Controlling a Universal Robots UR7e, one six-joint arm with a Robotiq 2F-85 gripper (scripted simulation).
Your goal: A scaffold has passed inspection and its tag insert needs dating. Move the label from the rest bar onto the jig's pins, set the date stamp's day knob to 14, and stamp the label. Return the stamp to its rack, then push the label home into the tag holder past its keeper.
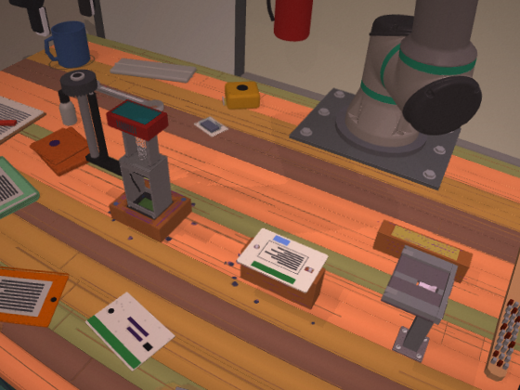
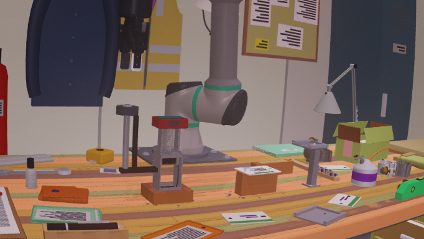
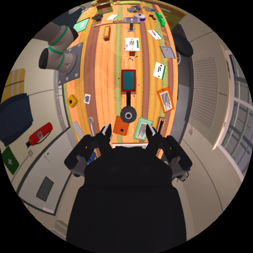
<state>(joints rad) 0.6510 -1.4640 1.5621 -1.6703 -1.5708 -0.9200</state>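
On the middle of the bench, the white label (image 1: 282, 258) (image 2: 257, 170) (image 3: 132, 44) lies flat on the brown jig block (image 1: 278, 278) (image 2: 255, 183). The date stamp (image 1: 137, 120) (image 2: 169, 122) (image 3: 128, 80), with a red head and teal top, stands upright in its grey rack on a wooden base (image 1: 149, 214) (image 2: 167, 193). A post with a round grey knob (image 1: 79, 82) (image 2: 127, 109) (image 3: 128, 115) stands beside it. The grey tag holder (image 1: 419, 284) (image 2: 311, 145) stands on a post at the right. My gripper (image 2: 130, 63) (image 3: 127, 131) is open and empty, high above the left end of the bench.
A blue mug (image 1: 68, 44) and a grey bar (image 1: 152, 69) sit at the far left edge. The arm's base (image 1: 380, 134) stands on the far side. A yellow box (image 1: 241, 94), an orange pad (image 1: 60, 148), loose cards (image 1: 131, 328) and a brush (image 1: 506, 334) lie around.
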